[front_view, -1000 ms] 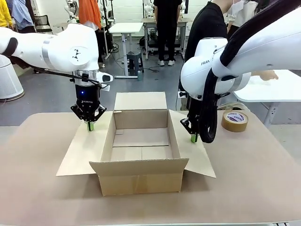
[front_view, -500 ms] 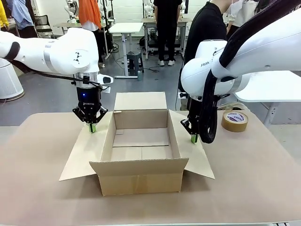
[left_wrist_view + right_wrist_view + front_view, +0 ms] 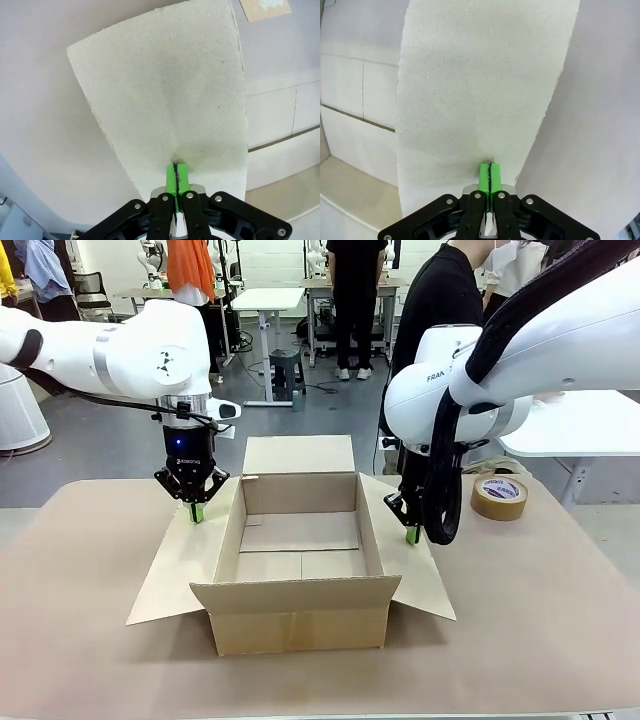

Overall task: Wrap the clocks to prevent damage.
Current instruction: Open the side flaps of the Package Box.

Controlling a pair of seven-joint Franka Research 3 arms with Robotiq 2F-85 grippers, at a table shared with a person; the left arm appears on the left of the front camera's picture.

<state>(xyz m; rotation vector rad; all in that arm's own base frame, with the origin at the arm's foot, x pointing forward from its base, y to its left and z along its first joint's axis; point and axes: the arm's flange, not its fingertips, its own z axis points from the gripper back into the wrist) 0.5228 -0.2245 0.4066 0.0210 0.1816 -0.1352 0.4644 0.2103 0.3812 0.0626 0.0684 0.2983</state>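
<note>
The left fingers (image 3: 196,511) and right fingers (image 3: 411,534), both shut and holding nothing, rest on the 2 side flaps (image 3: 185,565) of the empty box (image 3: 300,625) mid-worktop (image 3: 540,630), apparently spreading it open, so the next move likely needs wrapped clocks.

The left arm (image 3: 100,350) is extended in from the left, with its wrist turned straight down. The left gripper (image 3: 197,511) is pointed downward, its jaws pressed together so that the green pads (image 3: 170,179) are touching along their length. The right arm (image 3: 560,340) is reached in from the right and bent down at the wrist. The right gripper (image 3: 411,534) is likewise held vertical, with its jaws fully closed.
</note>
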